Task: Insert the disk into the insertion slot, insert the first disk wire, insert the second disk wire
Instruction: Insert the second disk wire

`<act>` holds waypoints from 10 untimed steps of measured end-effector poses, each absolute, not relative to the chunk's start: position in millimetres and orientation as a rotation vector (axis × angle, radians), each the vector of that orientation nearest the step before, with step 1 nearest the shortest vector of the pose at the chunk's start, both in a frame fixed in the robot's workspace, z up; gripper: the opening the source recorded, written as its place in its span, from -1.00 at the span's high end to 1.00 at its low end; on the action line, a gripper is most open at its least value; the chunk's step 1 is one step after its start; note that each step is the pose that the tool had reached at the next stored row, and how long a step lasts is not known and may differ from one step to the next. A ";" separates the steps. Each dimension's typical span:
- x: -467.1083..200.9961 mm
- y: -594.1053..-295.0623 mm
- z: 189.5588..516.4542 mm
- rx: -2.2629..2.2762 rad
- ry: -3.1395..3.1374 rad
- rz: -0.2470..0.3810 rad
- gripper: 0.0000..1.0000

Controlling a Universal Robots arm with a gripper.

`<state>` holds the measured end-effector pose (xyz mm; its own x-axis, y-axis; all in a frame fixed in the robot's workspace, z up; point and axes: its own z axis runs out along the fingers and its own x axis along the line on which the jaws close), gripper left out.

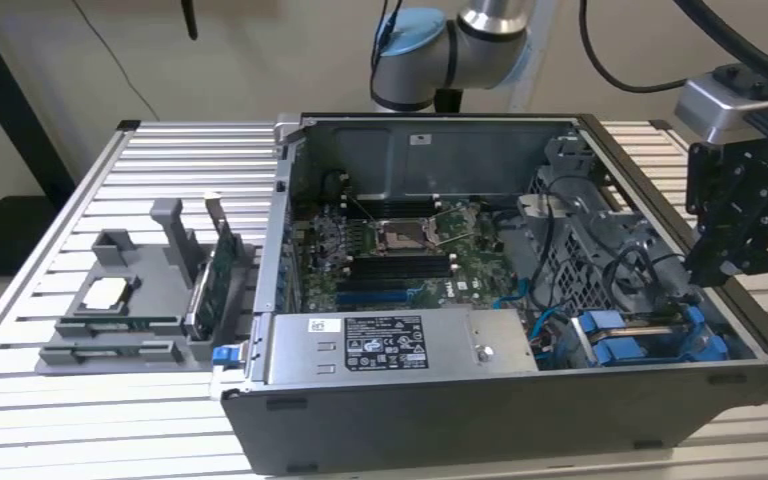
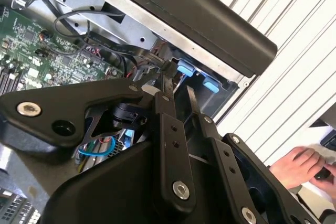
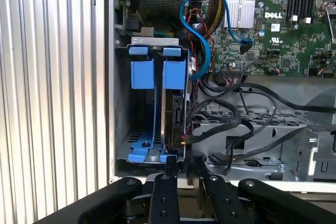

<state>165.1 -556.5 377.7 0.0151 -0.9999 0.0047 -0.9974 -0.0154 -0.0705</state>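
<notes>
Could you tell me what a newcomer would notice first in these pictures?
An open computer case stands on the slatted table, its green motherboard bare in the middle. The black gripper hovers at the insertion slot, where the blue-framed disk sits edge-on beside a second blue frame.

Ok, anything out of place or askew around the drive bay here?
Nothing looks damaged or spilled. The disk sits straight in the insertion slot, with black wires lying loosely beside it. One oddity: a person's hand shows beyond the table in the second wrist view.
</notes>
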 end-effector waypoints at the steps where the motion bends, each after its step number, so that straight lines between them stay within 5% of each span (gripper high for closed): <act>1: 165.2 -556.5 377.8 -2.206 2.172 -0.080 0.47; 10: 171.7 -553.8 379.4 -2.236 2.201 -0.041 0.47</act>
<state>171.7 -553.8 379.4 0.0156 -0.9997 0.0163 -0.9997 -0.0160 -0.0210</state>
